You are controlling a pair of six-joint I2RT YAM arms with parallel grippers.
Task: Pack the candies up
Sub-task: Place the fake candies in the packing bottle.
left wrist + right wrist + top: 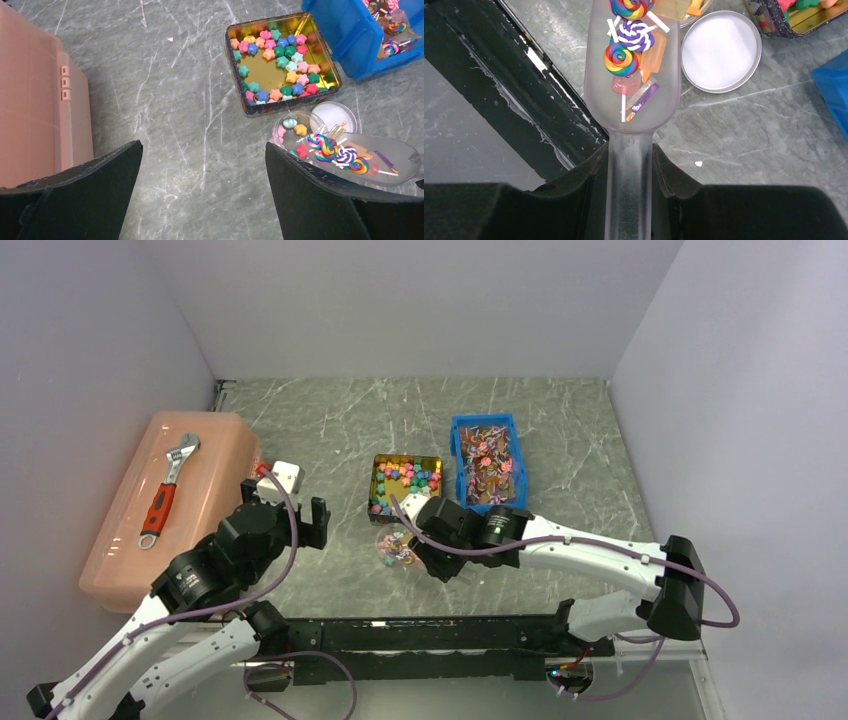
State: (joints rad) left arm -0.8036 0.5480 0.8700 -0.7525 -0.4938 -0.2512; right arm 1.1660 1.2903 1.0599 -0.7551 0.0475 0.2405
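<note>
Frosted translucent plastic makes up the scoop (631, 100), which runs straight out ahead of the right gripper (630, 165). That gripper's jaws pinch the scoop's narrow handle from both sides. In the bowl, just beyond the jaws, lie rainbow and purple swirl lollipops (621, 57) on thin white sticks, along with a few small wrapped pieces.

The scoop's far end appears to reach over the rim of a small clear round jar (295, 131) holding a few star pieces. The jar's white round lid (721, 50) lies flat, ahead and to the right of the jaws. Further ahead on that side, a square gold metal tin (327, 62) holds most of the pastel star-shaped candies (272, 50). A blue plastic bin (345, 50) stands beside the tin.

The left gripper (202, 147) hangs with its jaws spread wide and nothing between them. A salmon-pink plastic box (35, 110) sits to its left, and the tin lies ahead to its right.

The candies look light, hard and loose, so they would likely slide on smooth plastic and roll if spilled. They are too small for these jaws to pick up singly, so the scoop is the better way to move them. It should be held by the handle near the bowl and kept level until it is over the jar. The lollipop sticks may snag at the jar's mouth, and the light jar could tip if nudged.
</note>
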